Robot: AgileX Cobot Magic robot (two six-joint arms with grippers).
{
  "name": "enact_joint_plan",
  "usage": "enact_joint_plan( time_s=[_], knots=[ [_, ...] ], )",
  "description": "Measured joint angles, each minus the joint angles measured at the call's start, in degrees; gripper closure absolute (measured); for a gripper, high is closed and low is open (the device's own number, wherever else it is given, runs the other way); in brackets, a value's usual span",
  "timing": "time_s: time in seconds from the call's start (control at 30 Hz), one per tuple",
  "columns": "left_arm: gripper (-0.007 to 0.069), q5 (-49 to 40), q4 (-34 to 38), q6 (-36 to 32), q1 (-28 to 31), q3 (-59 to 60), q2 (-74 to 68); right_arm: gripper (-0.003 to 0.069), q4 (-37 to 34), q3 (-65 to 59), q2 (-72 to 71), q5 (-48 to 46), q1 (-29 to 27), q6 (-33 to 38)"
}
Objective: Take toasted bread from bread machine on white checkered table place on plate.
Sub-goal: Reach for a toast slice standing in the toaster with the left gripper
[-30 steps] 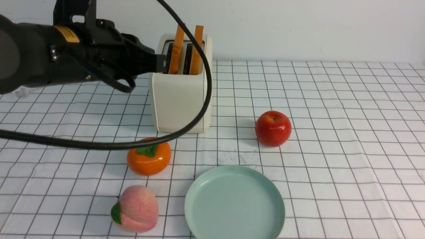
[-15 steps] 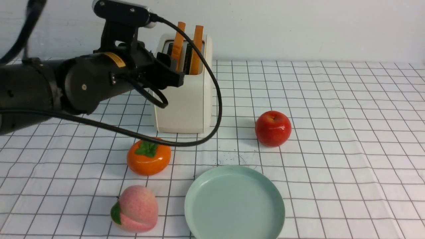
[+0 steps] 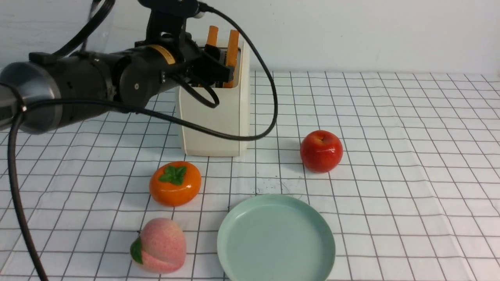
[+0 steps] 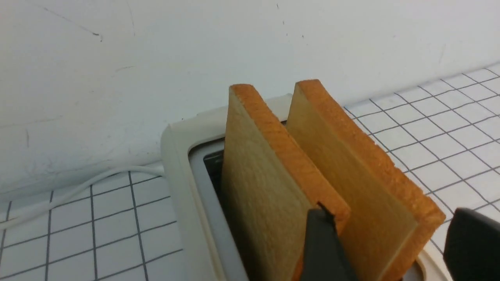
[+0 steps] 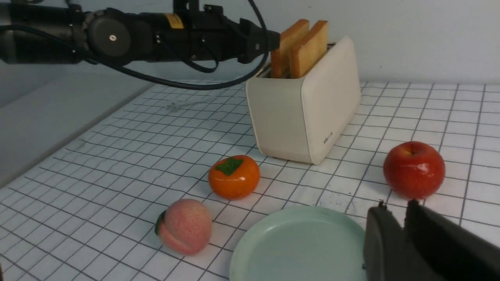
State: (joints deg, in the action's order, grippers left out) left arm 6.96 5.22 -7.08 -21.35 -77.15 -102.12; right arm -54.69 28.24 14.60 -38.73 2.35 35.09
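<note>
Two slices of toasted bread stand upright in the cream toaster (image 3: 213,117) at the back of the white checkered table (image 3: 390,156). My left gripper (image 3: 222,68) is open at the slots. One of its fingers (image 4: 320,242) is between the slices and the other is outside, so the right slice (image 4: 351,168) stands between them, not clamped. The left slice (image 4: 258,187) is beside it. The mint plate (image 3: 276,238) lies at the front. My right gripper (image 5: 396,205) shows only in its wrist view, shut on nothing beside the plate's rim (image 5: 242,249).
A red apple (image 3: 321,151) sits right of the toaster. An orange persimmon (image 3: 175,183) and a pink peach (image 3: 158,245) lie left of the plate. The left arm's black cable (image 3: 234,136) hangs across the toaster's front. A white wall runs behind.
My left arm has swung down and to the right to the toaster's top. Its jaws have opened around the right slice.
</note>
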Motion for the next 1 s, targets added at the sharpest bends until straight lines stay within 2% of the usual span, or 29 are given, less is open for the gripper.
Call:
enact_joint_plan(
  time_s=[0.3, 0.73, 0.97, 1.0],
  knots=[
    [0.0246, 1.71, 0.0, 0.0, 0.05, -3.64, -5.58, 0.0576, -2.37, 0.12, 0.05, -0.9, 0.0, 1.88],
    [0.0422, 4.12, 2.2, 0.16, 1.65, -4.28, -7.65, 0.0575, -2.58, 0.12, 0.05, -1.12, 0.0, 1.88],
    [0.0492, 5.43, 2.2, 0.16, 1.65, -4.28, -7.65, 0.0575, -3.18, 0.12, 0.05, -1.06, 0.0, 1.9],
    [0.0535, 5.43, 2.2, 0.16, 1.65, -4.28, -7.65, 0.0575, -3.22, 0.12, 0.05, -1.06, 0.0, 1.9]
  ],
)
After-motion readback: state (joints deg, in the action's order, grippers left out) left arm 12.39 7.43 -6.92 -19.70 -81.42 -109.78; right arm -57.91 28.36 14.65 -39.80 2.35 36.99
